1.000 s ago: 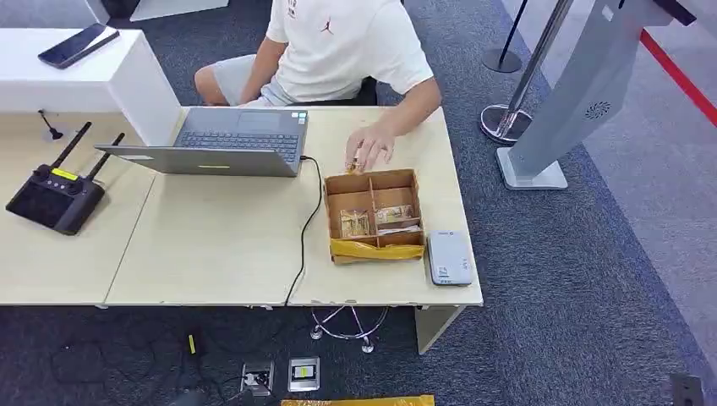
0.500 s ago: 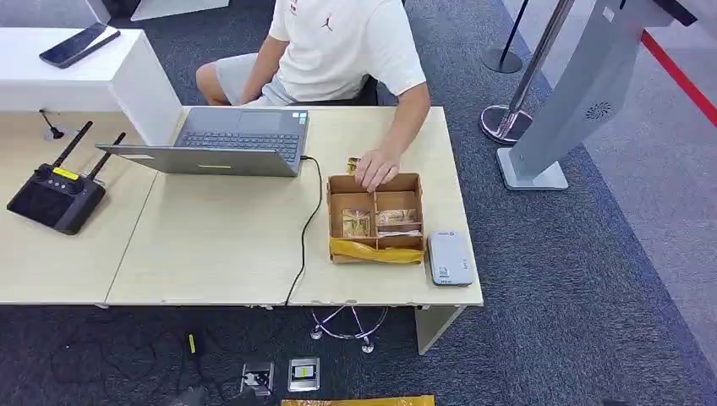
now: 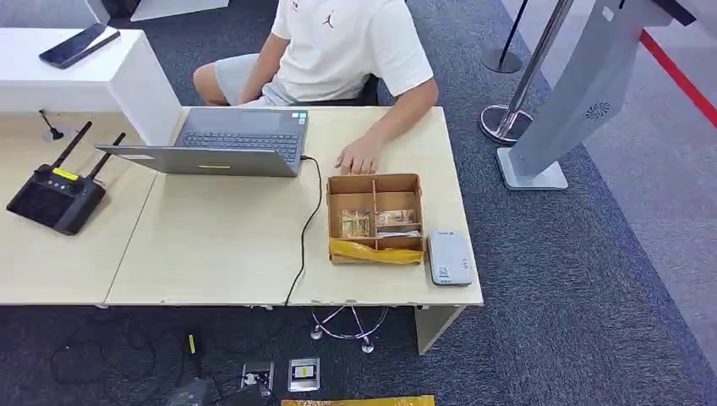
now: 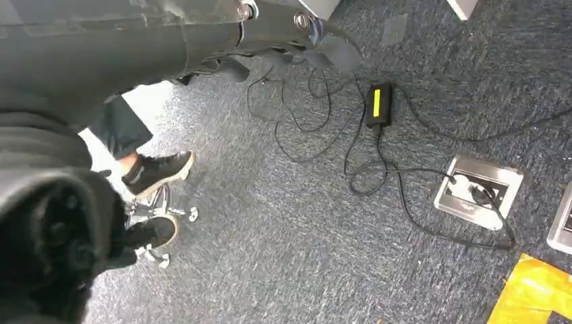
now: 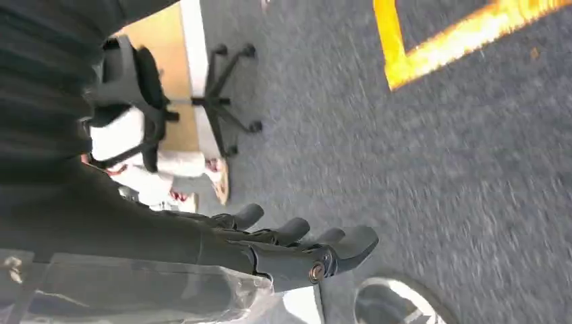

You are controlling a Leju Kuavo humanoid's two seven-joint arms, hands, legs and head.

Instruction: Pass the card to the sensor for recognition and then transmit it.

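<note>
Desk [image 3: 228, 245], probably beige, over carpet [image 3: 575, 279]

laptop [image 3: 227, 140], black controller [image 3: 57, 194], phone [image 3: 78, 45]

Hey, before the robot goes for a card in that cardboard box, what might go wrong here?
1. A person's hand rests on the desk right behind the cardboard box; a reach could meet it.
2. The card reader sits near the desk corner, so a nudge might push it off.
3. The laptop cable runs close beside the box and could snag an arm.
The right hand hangs over the floor, holding nothing.
</note>
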